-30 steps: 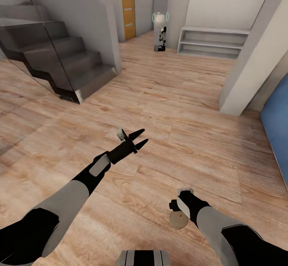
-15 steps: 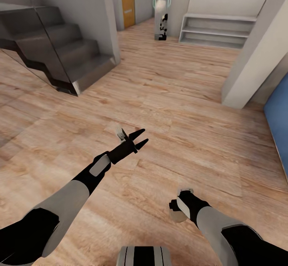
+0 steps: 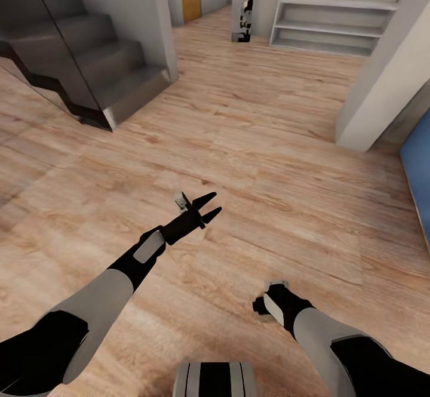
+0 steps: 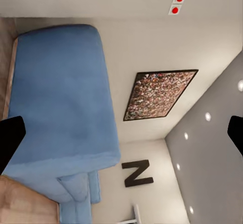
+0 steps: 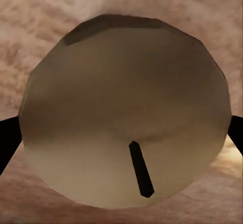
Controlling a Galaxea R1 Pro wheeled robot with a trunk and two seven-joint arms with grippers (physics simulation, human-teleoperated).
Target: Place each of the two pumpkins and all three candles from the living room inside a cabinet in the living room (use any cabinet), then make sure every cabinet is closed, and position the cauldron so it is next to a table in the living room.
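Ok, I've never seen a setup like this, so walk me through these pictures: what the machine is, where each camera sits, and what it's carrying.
This is a simulated wheeled robot with two arms. The head view looks down from its head over a wooden floor, with grey stairs and a pale shelf unit ahead. The left gripper is open and holds nothing; its wrist camera looks along the fingers at a blue sofa and a framed picture. The right gripper points down, and its wrist camera shows a grey-beige candle with a dark wick, close up between the fingers.

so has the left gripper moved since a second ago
Cannot tell: the left gripper sits at the same picture spot, while the staircase shifted, so the camera moved.
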